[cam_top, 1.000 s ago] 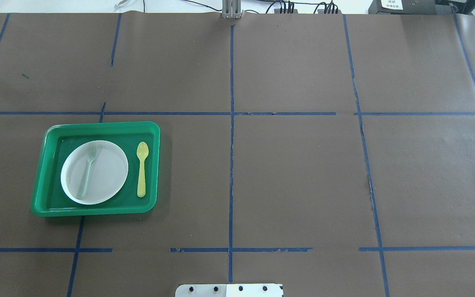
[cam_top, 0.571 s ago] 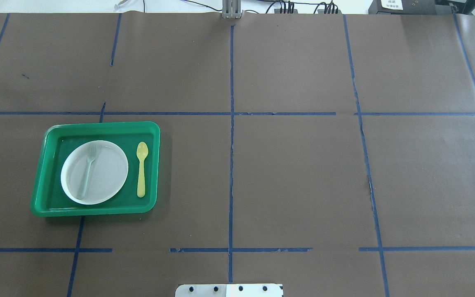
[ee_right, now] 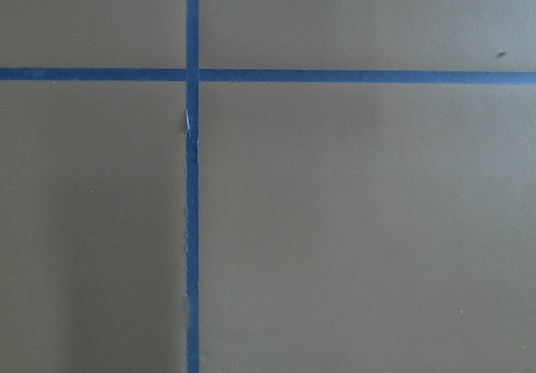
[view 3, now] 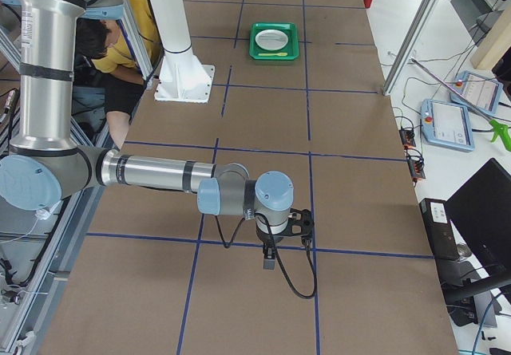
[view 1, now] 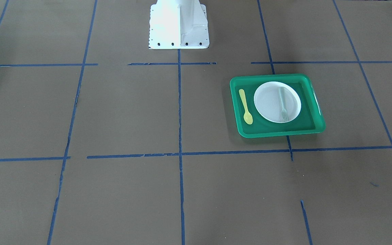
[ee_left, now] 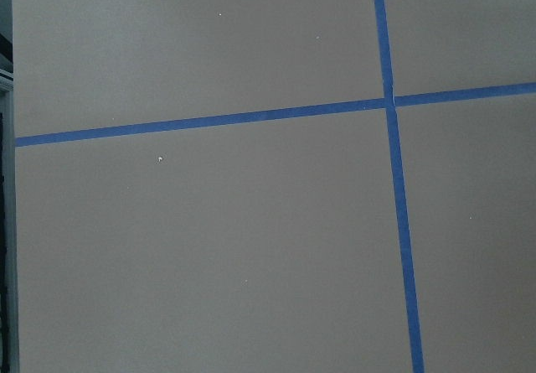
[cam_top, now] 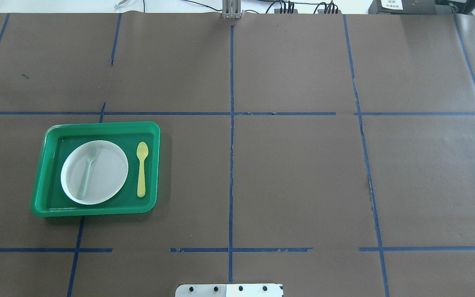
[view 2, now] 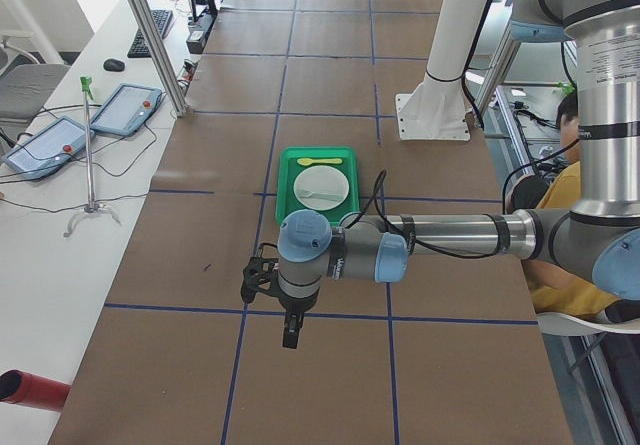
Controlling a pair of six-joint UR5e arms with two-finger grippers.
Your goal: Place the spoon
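Observation:
The pale-yellow spoon (cam_top: 142,169) lies flat in the green tray (cam_top: 97,126), on the tray floor just right of the white plate (cam_top: 107,175), bowl pointing away from the robot. It also shows in the front-facing view (view 1: 245,106). A pale grey fork (cam_top: 87,171) lies on the plate. Neither gripper shows in the overhead or front-facing view. The left gripper (view 2: 290,330) hangs over bare table far from the tray. The right gripper (view 3: 269,255) hangs over the table's other end. I cannot tell whether either is open or shut. Both wrist views show only brown paper and blue tape.
Brown paper with blue tape lines covers the table (cam_top: 295,173). The robot's white base plate (view 1: 179,30) stands at the table's near middle edge. Operator tablets (view 2: 125,108) and a person in yellow (view 3: 128,28) are beside the table.

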